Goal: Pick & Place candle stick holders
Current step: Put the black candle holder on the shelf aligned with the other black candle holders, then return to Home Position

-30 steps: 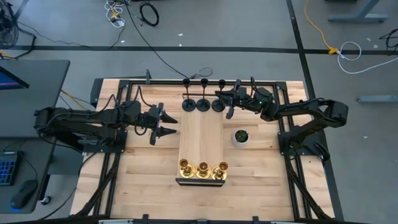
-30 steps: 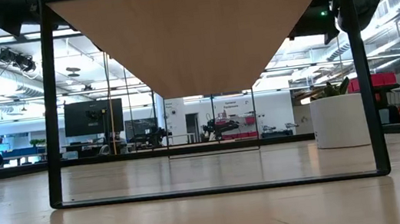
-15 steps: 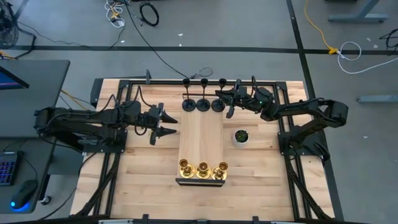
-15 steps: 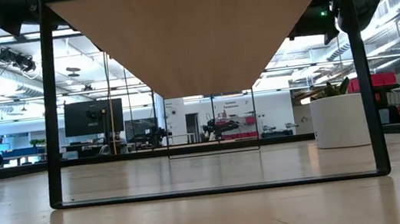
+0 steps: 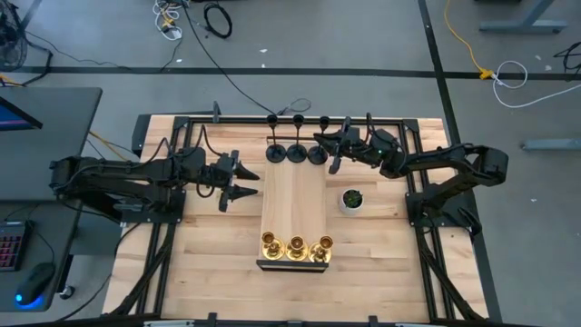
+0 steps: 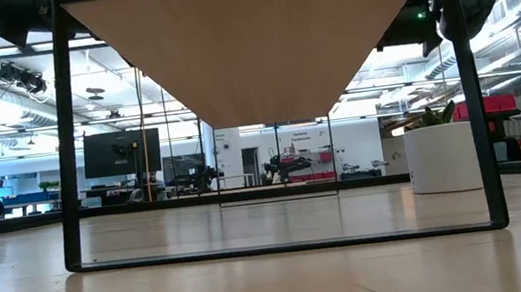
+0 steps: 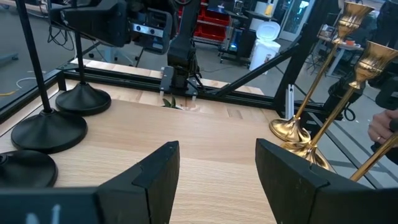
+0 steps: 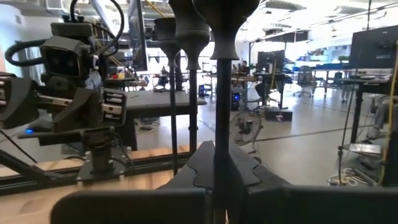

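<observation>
Three black candle stick holders [image 5: 296, 151] stand in a row at the far end of a raised wooden board [image 5: 294, 202]. Three brass holders [image 5: 296, 245] stand at its near end and also show in the left wrist view [image 7: 292, 127]. My right gripper [image 5: 329, 148] is at the rightmost black holder [image 5: 317, 153] and is shut beside it. My left gripper [image 5: 243, 180] is open and empty at the board's left edge, its fingers [image 7: 155, 174] pointing across the board. My right gripper is right beside the thin stem [image 8: 221, 124] of the rightmost black holder, with nothing between its two fingers [image 8: 200, 168]. The fingers come level from the table's right side and lie across the stem. The holder is upright, and its base [image 7: 82, 99] looks set on the wood.
A small white pot with a green plant [image 5: 351, 199] stands on the table right of the board, and shows in the low view [image 6: 441, 158]. The board stands on a black frame [image 6: 70, 151]. The middle of the board is bare wood.
</observation>
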`<move>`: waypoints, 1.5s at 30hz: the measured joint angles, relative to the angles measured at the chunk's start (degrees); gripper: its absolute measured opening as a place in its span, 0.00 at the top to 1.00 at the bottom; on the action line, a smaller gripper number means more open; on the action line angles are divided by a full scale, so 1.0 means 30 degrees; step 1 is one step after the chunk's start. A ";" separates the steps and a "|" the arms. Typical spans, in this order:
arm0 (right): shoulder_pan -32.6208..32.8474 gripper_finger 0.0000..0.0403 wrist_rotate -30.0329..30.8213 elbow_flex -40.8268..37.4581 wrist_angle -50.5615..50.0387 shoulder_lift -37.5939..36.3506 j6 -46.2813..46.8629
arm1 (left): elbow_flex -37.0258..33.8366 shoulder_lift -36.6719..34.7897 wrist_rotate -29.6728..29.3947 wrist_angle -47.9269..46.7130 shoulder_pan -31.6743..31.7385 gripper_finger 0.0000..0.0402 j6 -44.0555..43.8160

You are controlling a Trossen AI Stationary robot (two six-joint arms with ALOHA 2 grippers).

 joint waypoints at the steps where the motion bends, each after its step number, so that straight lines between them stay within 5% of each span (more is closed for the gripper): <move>1: 0.0009 0.97 0.0092 0.0000 -0.0046 -0.0002 -0.0115 | 0.0000 0.0007 0.0000 0.0001 0.0000 0.48 0.0000; 17: -0.0006 0.80 0.0123 -0.0029 -0.0648 0.0012 -0.0428 | 0.0000 0.0005 0.0000 -0.0021 -0.0002 0.47 -0.0029; 30: -0.0006 0.51 0.0148 -0.0029 -0.0845 -0.1010 -0.0559 | 0.0000 0.0007 0.0000 -0.0220 -0.0007 0.48 -0.0029; 45: -0.0001 0.43 0.1459 -0.0022 -0.9078 -0.7060 -0.0996 | 0.0000 -0.0408 -0.0357 -0.0216 0.0017 0.47 0.1400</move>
